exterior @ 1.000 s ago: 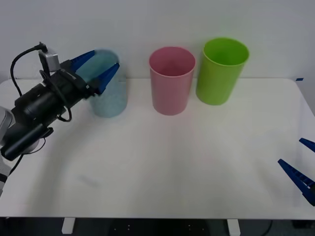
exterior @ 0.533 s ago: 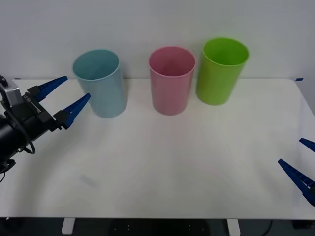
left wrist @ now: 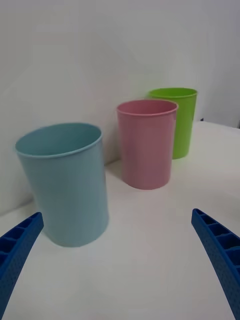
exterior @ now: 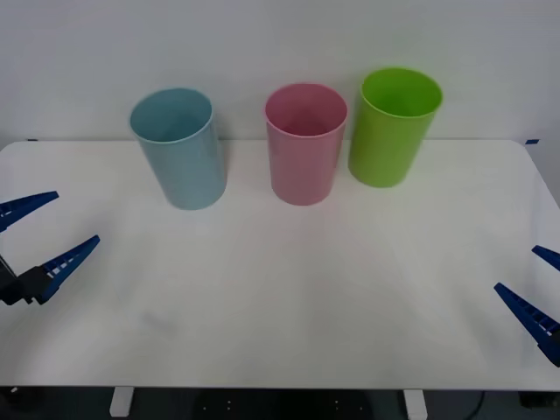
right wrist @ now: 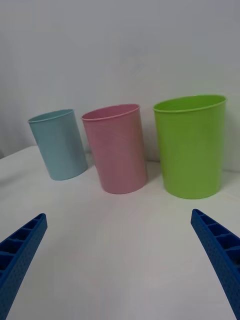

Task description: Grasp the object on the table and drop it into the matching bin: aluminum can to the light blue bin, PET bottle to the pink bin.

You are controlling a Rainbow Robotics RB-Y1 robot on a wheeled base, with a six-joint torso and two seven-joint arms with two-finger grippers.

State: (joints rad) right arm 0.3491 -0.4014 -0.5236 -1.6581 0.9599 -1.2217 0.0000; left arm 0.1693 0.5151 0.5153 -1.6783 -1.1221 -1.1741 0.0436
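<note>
The light blue bin (exterior: 179, 149) stands at the back left of the white table (exterior: 289, 297), and the pink bin (exterior: 304, 144) stands to its right. My left gripper (exterior: 77, 216) hangs open and empty at the table's left edge, well in front of the light blue bin (left wrist: 65, 185). My right gripper (exterior: 516, 268) is open and empty at the table's right edge. The left wrist view looks past the open fingers (left wrist: 215, 250) at the pink bin (left wrist: 147, 145). The PET bottle is out of view; no object lies on the tabletop.
A lime green bin (exterior: 394, 127) stands right of the pink one, in the same row along the far edge. From the right wrist the row reads light blue bin (right wrist: 59, 145), pink bin (right wrist: 117, 150), lime green bin (right wrist: 192, 147). A white wall rises behind them.
My left arm has drawn back from the light blue bin's mouth, leftward and towards me, to the table's left edge, its fingers open throughout. The right arm has not moved.
</note>
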